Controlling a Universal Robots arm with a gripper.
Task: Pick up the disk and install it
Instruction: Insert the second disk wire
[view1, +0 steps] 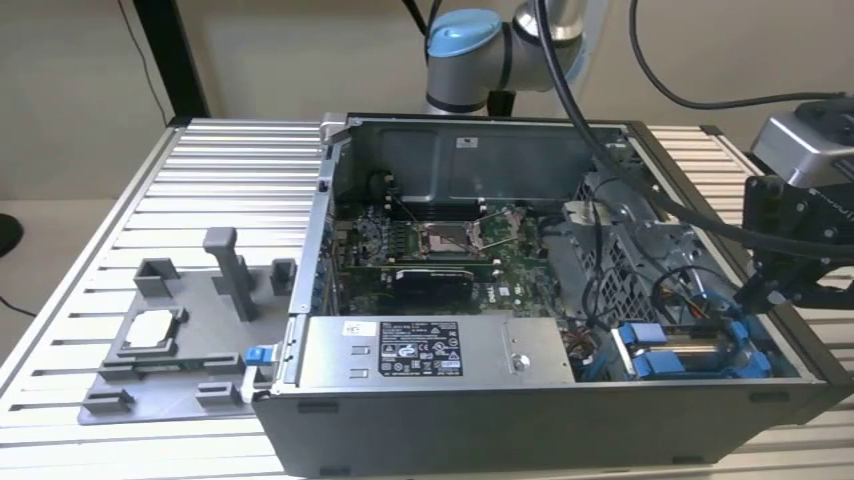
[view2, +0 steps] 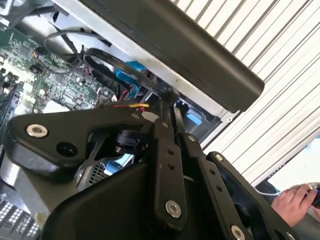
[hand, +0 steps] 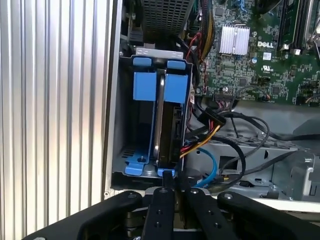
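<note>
One black gripper (hand: 169, 181) hangs at the corner of an open computer case (view1: 534, 425), on the exterior view's right. In the first wrist view its two thin fingers (hand: 168, 176) sit close together, nearly shut, their tips at the near edge of the disk (hand: 167, 125). Whether they pinch that edge is hard to make out. In the second wrist view the gripper's linkage (view2: 170, 165) covers the tips.

The disk stands on edge inside a grey drive bay (hand: 122, 160) in that corner of the case. Its blue carrier (hand: 144, 86) frames it, with blue tabs at both ends. In the exterior view the disk (view1: 694, 352) shows as a silver face between blue ends. Red, yellow and black cables (hand: 210, 131) run just beside the bay, and a blue cable (hand: 214, 167) loops near them.

Further in lies the green motherboard (view1: 434, 250), with a silver heatsink (hand: 235, 39) on it. A silver power supply (view1: 420, 350) with a black-and-white label fills the case's near side.

The case rests on a ribbed metal counter (view1: 227, 180). A grey fixture (view1: 180, 345) sits on the counter on the exterior view's left, well apart from the gripper. A person's hand (view2: 295, 199) shows beyond the counter's edge.
</note>
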